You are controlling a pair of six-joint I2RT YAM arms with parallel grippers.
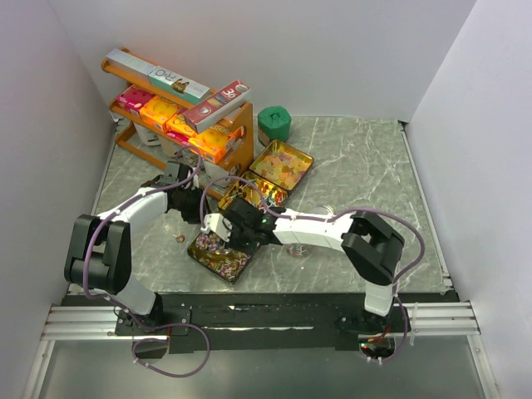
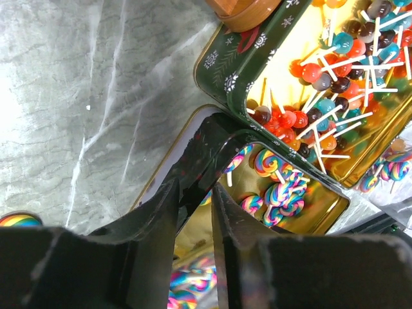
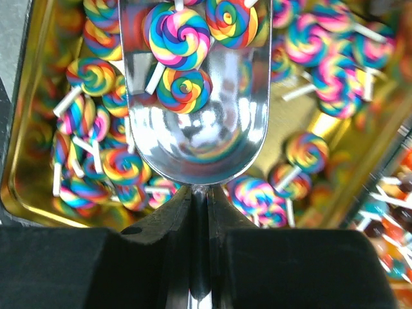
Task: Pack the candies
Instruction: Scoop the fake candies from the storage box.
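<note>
SCOOP LOADED, MID-PACK: My right claw (image 3: 199,193) is clamped tight on the thin handle of a metal scoop (image 3: 199,135). Its bowl carries a few rainbow swirl candies (image 3: 177,35) above a gold tin (image 3: 16,187) heaped with more of them.

To do this step well, I would hold the bowl level and carry it low. I would tip it only once its lip is past the target rim, so no sweet rolls onto the table (image 2: 77,96).

The right arm reaches leftward across the table, forearm low, wrist angled down over the tin. My left claw (image 2: 196,193), reaching in beside the wooden rack (image 1: 241,137), stands narrow astride the corner of a dark-rimmed tin (image 2: 325,193) of swirls. That tin touches a patterned tin (image 2: 225,71) of round stick sweets. Whether the left claw pinches the wall or merely brackets it, I cannot tell.
</note>
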